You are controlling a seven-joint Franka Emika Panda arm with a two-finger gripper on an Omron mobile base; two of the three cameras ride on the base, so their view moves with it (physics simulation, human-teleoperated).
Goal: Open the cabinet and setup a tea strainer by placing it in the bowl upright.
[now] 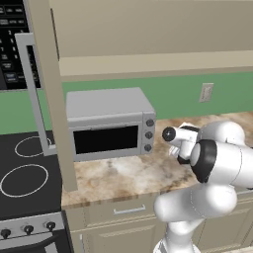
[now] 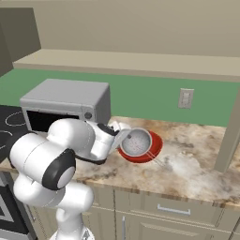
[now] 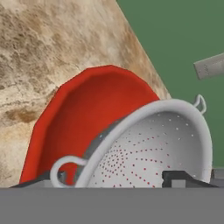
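Observation:
The red bowl (image 2: 152, 152) stands on the marble counter, right of the oven. The grey tea strainer (image 2: 136, 141) sits inside it with its perforated hollow facing up, slightly tilted. In the hand view the tea strainer (image 3: 148, 148) lies close in front of the red bowl (image 3: 87, 109). My gripper (image 2: 123, 136) hovers at the strainer's left rim. Its fingertips (image 3: 183, 177) stand wide apart at the strainer's near rim, so the gripper (image 3: 111, 180) is open. The cabinet (image 1: 148, 29) hangs above, and its door (image 1: 52, 99) with the silver bar handle (image 1: 29, 89) is swung open.
A grey toaster oven (image 1: 108, 123) stands on the counter left of the bowl. A black stove (image 1: 24, 178) lies further left. A wall outlet (image 2: 186, 98) is on the green backsplash. An open beige door edge (image 2: 229, 136) hangs at the right.

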